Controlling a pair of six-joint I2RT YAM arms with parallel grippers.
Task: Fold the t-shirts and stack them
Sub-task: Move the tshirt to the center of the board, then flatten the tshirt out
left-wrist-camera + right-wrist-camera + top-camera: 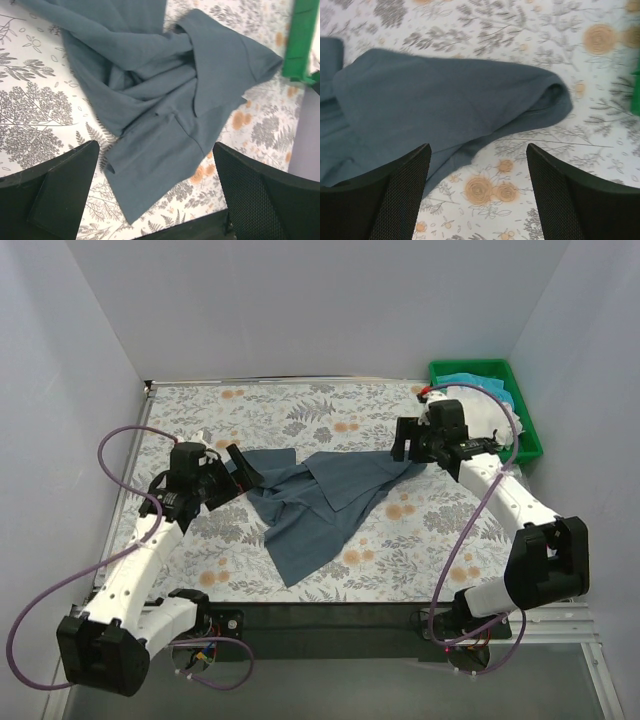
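Observation:
A dark slate blue-grey t-shirt [320, 505] lies crumpled and spread across the middle of the floral table. My left gripper [235, 478] hovers at its left edge, open and holding nothing. In the left wrist view a loose flap of the shirt [165, 85] lies between and beyond the open gripper [157, 195]. My right gripper [408, 445] stands open well above the shirt's right end. In the right wrist view the rounded sleeve fold [435, 100] lies ahead of the open gripper [477, 195], free of both fingers. A turquoise t-shirt [468, 380] and a white t-shirt [492, 422] lie in the tray.
A green plastic tray [528, 425] stands at the table's back right corner, close behind my right gripper. Its edge shows in the left wrist view [300, 40]. White walls close in the table on three sides.

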